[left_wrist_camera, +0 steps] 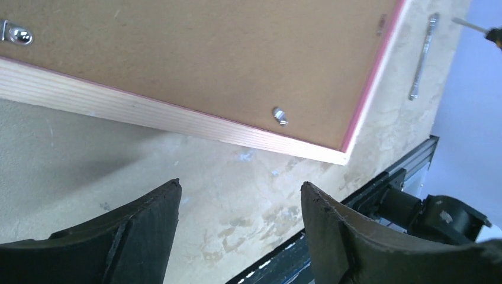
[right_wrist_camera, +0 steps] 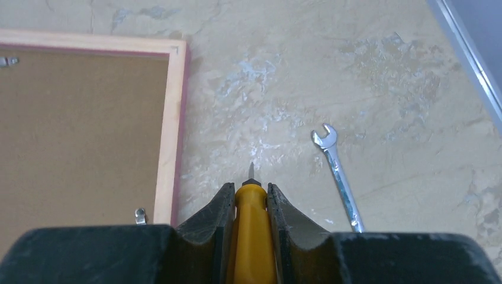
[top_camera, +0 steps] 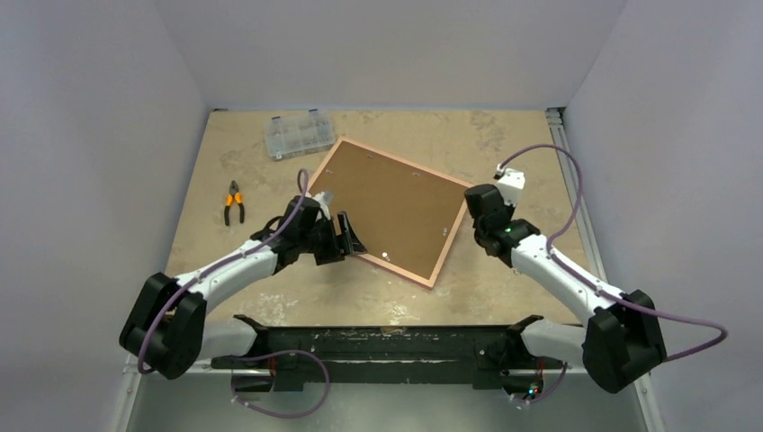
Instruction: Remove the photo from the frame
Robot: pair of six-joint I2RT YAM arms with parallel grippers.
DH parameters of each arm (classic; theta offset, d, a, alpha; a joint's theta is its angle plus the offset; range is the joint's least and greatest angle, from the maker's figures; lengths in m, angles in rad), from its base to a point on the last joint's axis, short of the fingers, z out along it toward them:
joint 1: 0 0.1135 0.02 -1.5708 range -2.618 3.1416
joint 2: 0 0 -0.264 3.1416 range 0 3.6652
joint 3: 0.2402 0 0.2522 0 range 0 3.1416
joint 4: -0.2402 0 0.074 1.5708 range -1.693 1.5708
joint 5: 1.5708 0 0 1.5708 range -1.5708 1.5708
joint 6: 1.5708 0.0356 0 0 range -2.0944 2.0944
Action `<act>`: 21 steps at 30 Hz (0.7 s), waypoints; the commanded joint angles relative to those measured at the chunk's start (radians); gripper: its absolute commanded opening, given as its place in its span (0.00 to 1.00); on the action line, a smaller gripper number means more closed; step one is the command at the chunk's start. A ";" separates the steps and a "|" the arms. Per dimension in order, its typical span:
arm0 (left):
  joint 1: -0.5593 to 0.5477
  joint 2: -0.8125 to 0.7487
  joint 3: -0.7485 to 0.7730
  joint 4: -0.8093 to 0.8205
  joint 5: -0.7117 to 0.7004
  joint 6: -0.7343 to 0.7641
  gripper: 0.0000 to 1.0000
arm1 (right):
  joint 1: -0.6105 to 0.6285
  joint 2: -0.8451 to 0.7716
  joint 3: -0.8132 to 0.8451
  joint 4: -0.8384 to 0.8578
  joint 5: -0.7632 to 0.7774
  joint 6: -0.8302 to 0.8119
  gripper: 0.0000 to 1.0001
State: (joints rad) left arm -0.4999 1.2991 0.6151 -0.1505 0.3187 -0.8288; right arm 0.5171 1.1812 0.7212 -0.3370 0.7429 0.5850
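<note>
Lying frame [top_camera: 450, 238]: back-up on the desk [top_camera: 504, 144], brown backing board [top_camera: 396, 211] showing.
Left gripper [left_wrist_camera: 240, 189]: jaws apart, just off its near edge.
Right gripper [right_wrist_camera: 248, 189]: clamped on a yellow screwdriver [right_wrist_camera: 254, 236] beside its right edge.
Desk: mottled beige, wrench [right_wrist_camera: 338, 174] nearby; pale walls [top_camera: 108, 108].

A clear plastic compartment box [top_camera: 300, 135] is recorded at the far left of the desk [top_camera: 504, 144]. Orange-handled pliers [top_camera: 234, 203] are laid nearer, apart from it. A brown backing board [top_camera: 396, 211] is seated in the frame [top_camera: 430, 280], with a metal tab [left_wrist_camera: 279, 116] near its edge. A steel wrench [right_wrist_camera: 338, 171] is laid flat near a yellow-handled screwdriver [right_wrist_camera: 253, 231].
</note>
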 commanded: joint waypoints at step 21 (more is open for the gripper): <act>0.001 -0.268 -0.013 -0.042 0.235 0.133 0.73 | -1.044 0.054 -0.419 0.927 -1.012 0.716 0.00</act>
State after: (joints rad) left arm -0.4999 1.0550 0.6163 -0.1913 0.5209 -0.7364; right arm -0.5045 1.2587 0.3298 0.3702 -0.1852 1.1732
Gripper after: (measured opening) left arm 0.734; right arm 0.188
